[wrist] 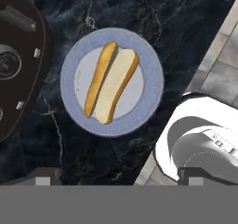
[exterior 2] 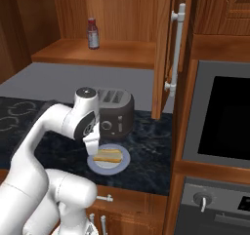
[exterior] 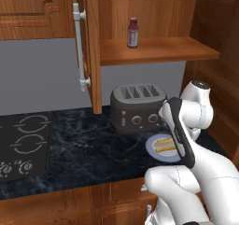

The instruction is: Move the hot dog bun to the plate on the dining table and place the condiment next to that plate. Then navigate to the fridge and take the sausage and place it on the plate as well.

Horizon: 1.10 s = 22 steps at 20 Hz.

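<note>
- The jaws stand wide apart above the hot dog bun (wrist: 111,82), holding nothing.
- The bun lies split on a small blue-grey plate (wrist: 148,60) on the black bench (exterior: 88,149), just beside the toaster (exterior: 137,107).
- The condiment (exterior: 133,32) stands upright on the cabinet shelf (exterior: 158,50).

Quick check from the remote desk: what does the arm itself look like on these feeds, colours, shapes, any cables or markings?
The arm is built of glossy white, rounded, bulbous segments with dark grey to black joint rings and a black strap-like band along one link. A dark round cap tops one joint. No loose cables or readable markings show. The gripper has two small dark, blocky fingertips with pale pads.
</note>
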Available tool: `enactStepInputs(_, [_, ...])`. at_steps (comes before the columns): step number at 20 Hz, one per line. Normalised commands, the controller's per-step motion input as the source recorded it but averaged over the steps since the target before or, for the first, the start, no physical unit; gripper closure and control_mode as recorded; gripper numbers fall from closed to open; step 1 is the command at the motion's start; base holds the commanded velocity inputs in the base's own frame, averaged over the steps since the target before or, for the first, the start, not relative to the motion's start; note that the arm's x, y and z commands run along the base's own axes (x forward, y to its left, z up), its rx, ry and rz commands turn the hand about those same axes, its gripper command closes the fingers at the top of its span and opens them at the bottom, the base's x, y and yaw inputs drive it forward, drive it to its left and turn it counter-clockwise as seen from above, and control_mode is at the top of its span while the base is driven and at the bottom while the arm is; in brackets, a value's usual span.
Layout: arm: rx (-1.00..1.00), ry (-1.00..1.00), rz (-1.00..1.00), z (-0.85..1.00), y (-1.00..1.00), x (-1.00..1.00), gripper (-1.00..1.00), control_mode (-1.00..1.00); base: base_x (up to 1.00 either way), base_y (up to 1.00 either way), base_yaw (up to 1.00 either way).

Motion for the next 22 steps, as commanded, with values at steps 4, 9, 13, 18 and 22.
enactStepInputs(4, [0.0,0.25,-0.18,-0.31,-0.35,0.12,-1.0,-1.0,0.0,0.0,0.0])
enactStepInputs(9, [0.03,0.24,-0.11,-0.37,-0.33,0.07,-1.0,-1.0,0.0,0.0,0.0])
enactStepInputs(13, [0.01,0.11,-0.02,-0.24,-0.12,0.44,-1.0,-1.0,0.0,0.0,0.0])
enactStepInputs(18, [0.0,0.06,0.0,-0.25,0.0,0.33,-1.0,-1.0,0.0,0.0,0.0])
enactStepInputs(22, [0.0,0.06,-0.01,-0.36,0.0,0.03,-1.0,-1.0,0.0,0.0,0.0])
